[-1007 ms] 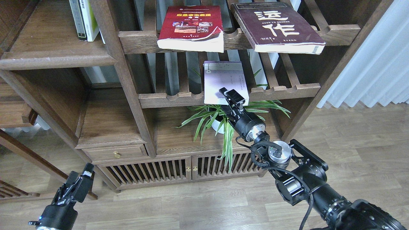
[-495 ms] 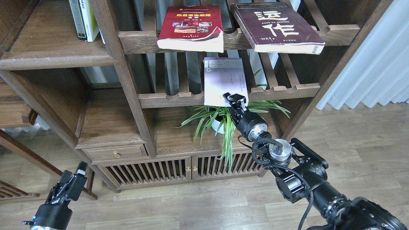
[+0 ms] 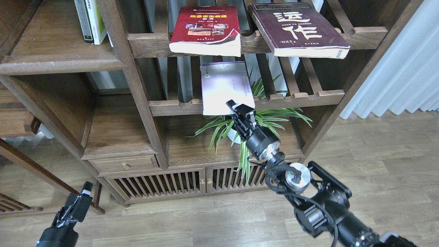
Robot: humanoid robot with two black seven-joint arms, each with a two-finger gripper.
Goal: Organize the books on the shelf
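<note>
The red book (image 3: 205,29) with a yellow title and photos lies flat on the upper slatted rack, its torn corner over the front rail. The maroon book (image 3: 296,29) lies just right of it, overhanging. The pale lilac book (image 3: 223,85) is held by the right gripper, lifted off the lower rack, tilted. The solid shelf (image 3: 55,63) is at the upper left

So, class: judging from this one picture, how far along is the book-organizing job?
Nothing looks finished. The red book and maroon book lie flat on the upper slatted rack. In hand: the right gripper grips the lilac book at its near edge. The solid shelf awaits all three; the left gripper hangs idle.
</note>
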